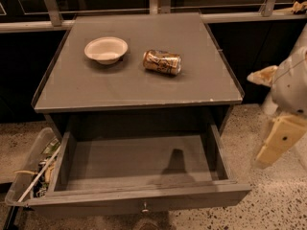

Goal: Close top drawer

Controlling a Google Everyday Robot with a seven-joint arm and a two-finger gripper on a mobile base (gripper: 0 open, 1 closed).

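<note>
The top drawer (139, 198) of the grey cabinet stands pulled far out toward me, and its inside shows no objects. Its small round metal knob (145, 206) sits at the middle of the front panel, near the bottom edge of the view. My gripper (276, 140), cream-coloured, hangs at the right side of the cabinet, higher than the drawer's right wall and apart from it. It touches nothing. The lower drawers are hidden under the open one.
On the cabinet top (96, 87) sit a white bowl (106, 49) and a brown can (162, 62) lying on its side. A clear bin with clutter (33, 169) stands on the floor against the drawer's left side. Speckled floor lies to the right.
</note>
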